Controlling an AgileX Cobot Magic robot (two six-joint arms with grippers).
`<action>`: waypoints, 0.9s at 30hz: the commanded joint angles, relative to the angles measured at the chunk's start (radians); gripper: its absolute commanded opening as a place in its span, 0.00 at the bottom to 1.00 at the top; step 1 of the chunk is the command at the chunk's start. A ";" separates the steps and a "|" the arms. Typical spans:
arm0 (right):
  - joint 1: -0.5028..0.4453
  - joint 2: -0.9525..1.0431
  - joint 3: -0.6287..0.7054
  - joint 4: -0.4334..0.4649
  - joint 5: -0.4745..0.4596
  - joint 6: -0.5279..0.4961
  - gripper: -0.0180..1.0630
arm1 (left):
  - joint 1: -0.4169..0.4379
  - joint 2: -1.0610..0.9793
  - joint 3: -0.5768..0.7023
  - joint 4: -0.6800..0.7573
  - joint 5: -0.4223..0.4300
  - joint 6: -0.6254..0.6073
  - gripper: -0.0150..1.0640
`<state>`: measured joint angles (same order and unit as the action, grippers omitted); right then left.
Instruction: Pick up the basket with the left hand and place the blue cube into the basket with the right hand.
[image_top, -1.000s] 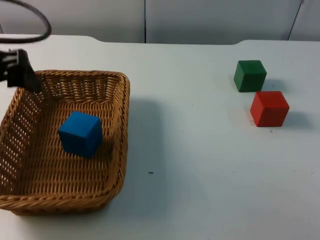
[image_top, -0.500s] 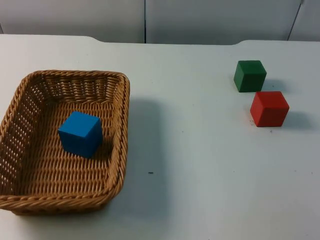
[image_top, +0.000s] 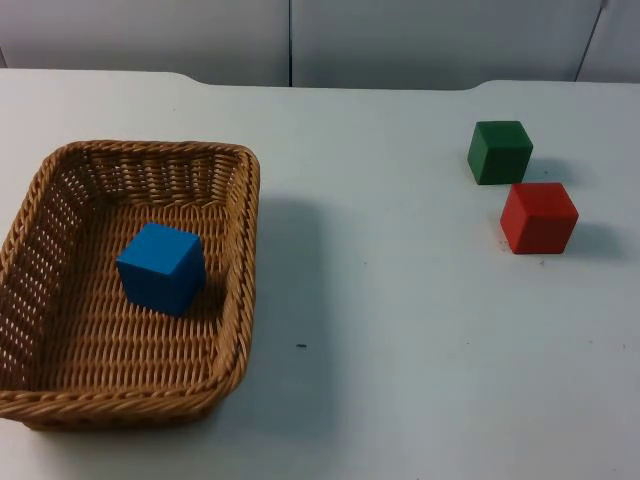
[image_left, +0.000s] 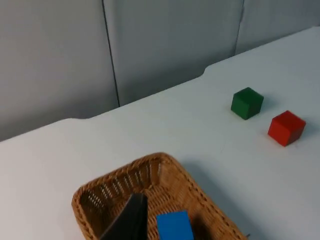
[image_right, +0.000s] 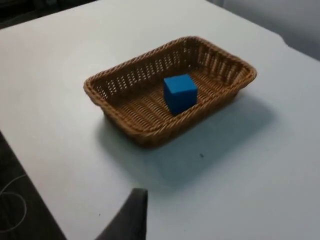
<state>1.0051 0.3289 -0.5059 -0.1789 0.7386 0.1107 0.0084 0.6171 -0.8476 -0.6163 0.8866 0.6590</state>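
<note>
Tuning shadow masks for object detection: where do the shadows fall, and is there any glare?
Top view: the basket casts a broad soft shadow to its right on the table; the red cube and green cube shadow rightward too. Right wrist view: basket shadow is equally soft. No glare in any view.
</note>
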 joint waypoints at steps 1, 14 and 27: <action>0.004 -0.003 0.004 0.050 0.023 -0.049 0.95 | -0.001 -0.046 0.037 0.049 0.023 -0.048 0.99; 0.004 -0.005 0.004 0.141 0.124 -0.111 0.95 | -0.001 -0.403 0.221 0.264 0.137 -0.275 0.99; 0.004 -0.005 0.003 0.189 0.131 -0.119 0.95 | -0.001 -0.600 0.315 0.495 0.141 -0.596 0.99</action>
<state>1.0051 0.3289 -0.5059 0.0055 0.8680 0.0000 0.0084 0.0273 -0.5472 -0.1281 1.0300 0.0848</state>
